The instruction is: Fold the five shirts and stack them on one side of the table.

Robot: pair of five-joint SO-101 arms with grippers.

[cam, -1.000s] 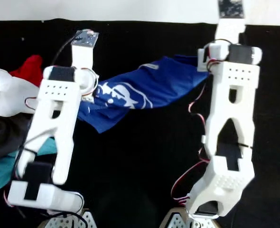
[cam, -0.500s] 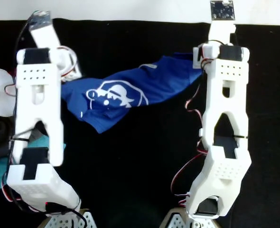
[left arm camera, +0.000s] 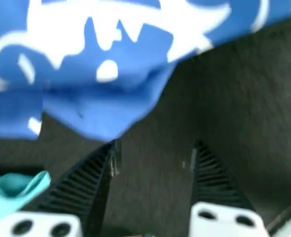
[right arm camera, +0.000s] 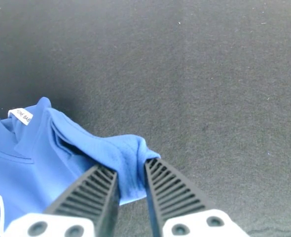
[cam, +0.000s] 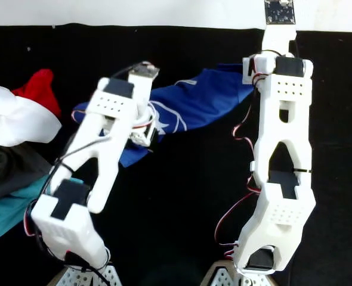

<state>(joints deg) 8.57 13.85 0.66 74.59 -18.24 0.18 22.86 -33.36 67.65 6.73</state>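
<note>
A blue shirt (cam: 194,101) with a white print lies stretched across the back of the black table (cam: 188,202). My right gripper (right arm camera: 130,170) is shut on a bunched fold of the blue shirt (right arm camera: 37,163) at its right end, near the collar label. My left arm (cam: 113,128) hangs over the shirt's printed left end. My left gripper (left arm camera: 155,144) is open just above the table, nothing between its fingers, with the blue shirt's (left arm camera: 111,59) edge right ahead of the fingertips.
At the table's left edge is a pile of shirts: white (cam: 15,119), red (cam: 42,83), dark grey (cam: 9,170) and teal (cam: 6,211). A teal corner (left arm camera: 12,185) lies beside my left finger.
My left arm swung out to the left, then came back right and now leans over the shirt's printed end. The right arm has kept still, holding the shirt.
</note>
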